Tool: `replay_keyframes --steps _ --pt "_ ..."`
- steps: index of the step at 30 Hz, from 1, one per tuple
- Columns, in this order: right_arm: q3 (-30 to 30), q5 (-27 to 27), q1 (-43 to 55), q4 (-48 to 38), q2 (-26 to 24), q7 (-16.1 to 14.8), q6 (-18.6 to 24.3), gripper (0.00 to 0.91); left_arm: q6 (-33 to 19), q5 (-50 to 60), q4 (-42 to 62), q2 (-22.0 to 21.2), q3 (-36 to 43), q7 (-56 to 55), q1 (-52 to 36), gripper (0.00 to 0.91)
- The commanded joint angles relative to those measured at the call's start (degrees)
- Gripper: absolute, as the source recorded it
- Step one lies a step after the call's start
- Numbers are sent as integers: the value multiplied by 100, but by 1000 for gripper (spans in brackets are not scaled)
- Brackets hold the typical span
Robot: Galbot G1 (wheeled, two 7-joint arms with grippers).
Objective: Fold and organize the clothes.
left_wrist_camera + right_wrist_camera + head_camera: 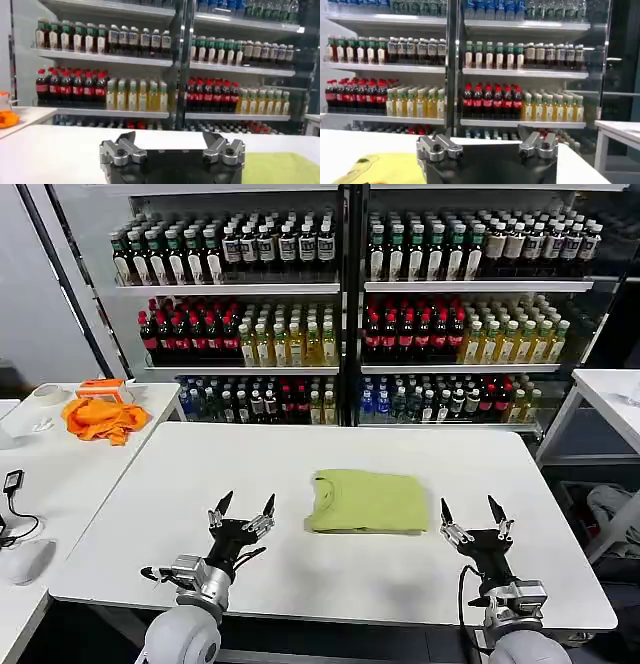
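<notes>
The clothes, one lime T-shirt (368, 502), lie folded into a flat rectangle on the white table (330, 569), its round neckline at the left end. A corner of the shirt shows in the left wrist view (282, 167) and in the right wrist view (385, 169). My left gripper (247, 506) hovers open near the table's front, left of the shirt and apart from it. Its fingers (123, 145) spread wide with nothing between them. On the other side of the shirt, my right gripper (470, 508) stands open and empty too.
An orange cloth (102, 418) and a roll of tape (48, 394) sit on a side table at the left. Shelves of bottles (340, 304) fill the back wall. Another white table (610, 399) stands at the right.
</notes>
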Motion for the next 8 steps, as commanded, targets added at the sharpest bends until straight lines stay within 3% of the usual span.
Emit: replay_keyframes --steps 1,8 --pt "46 -146 -190 178 39 82 -27 907 -20 71 48 7 40 7 -59 907" --pt "-1 -21 -130 167 114 162 60 907 -29 75 125 -17 88 17 -133 907"
